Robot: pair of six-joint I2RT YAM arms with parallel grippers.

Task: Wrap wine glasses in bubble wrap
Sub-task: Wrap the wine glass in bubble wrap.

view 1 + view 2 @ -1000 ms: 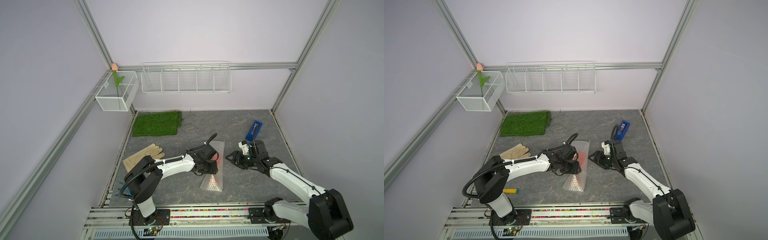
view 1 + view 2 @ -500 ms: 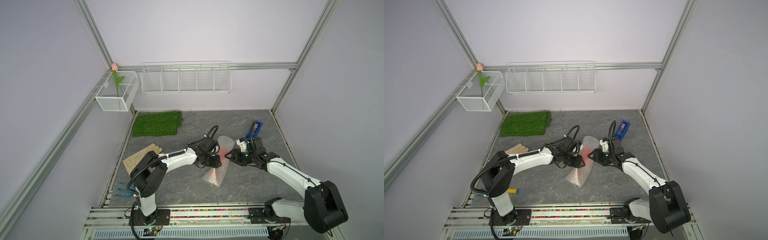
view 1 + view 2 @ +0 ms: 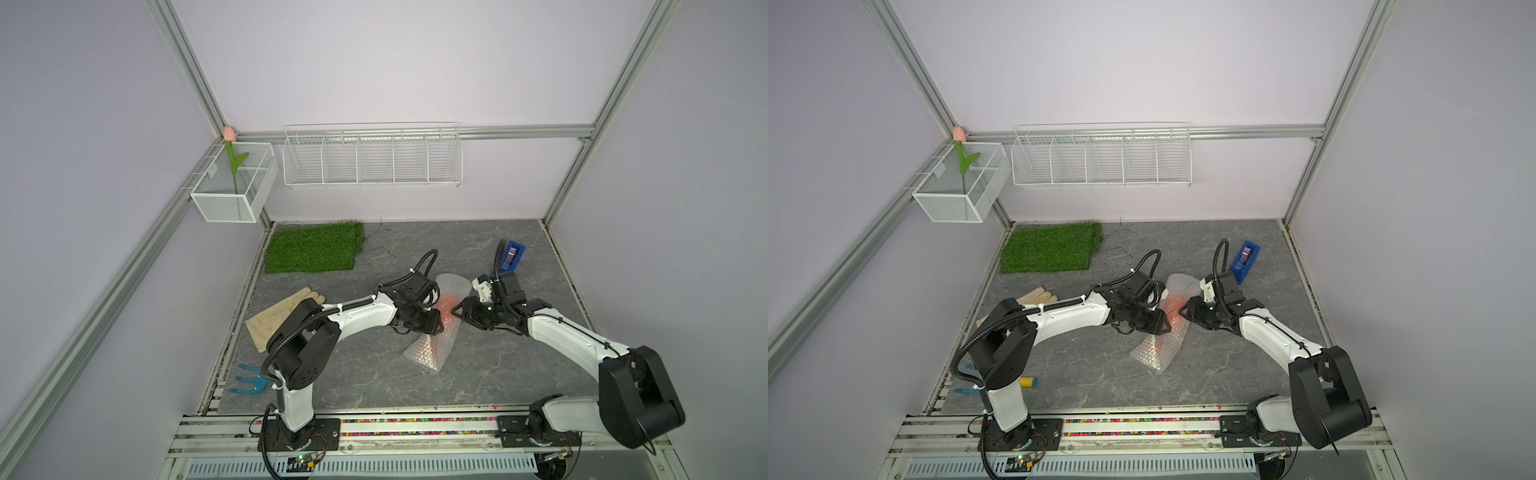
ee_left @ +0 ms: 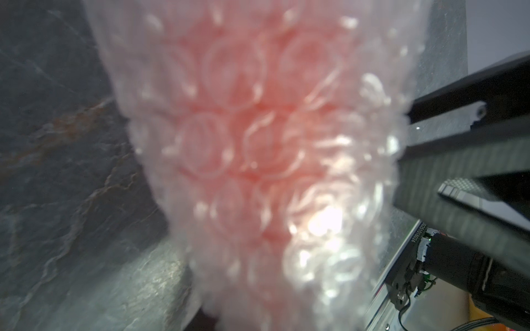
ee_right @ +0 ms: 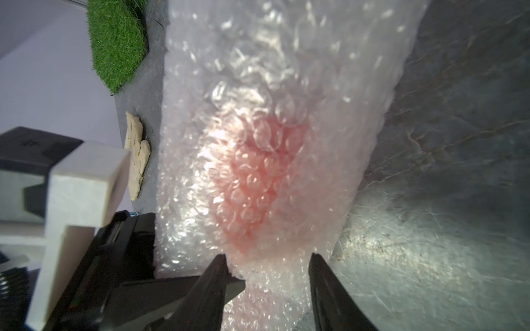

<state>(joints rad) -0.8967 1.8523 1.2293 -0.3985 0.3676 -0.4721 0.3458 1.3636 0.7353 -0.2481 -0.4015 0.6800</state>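
goblet (image 3: 447, 308) inside bubble wrap (image 3: 428, 354)

Soft, even overhead light fills both top views, which are sharp throughout, with only faint shadows on the grey tabletop (image 3: 478, 374). In the left wrist view the bubble wrap (image 4: 258, 143) is heavily out of focus and carries a white glare patch. The right wrist view shows the wrap more crisply, with sparkling highlights on it and a bright sheen across the tabletop.
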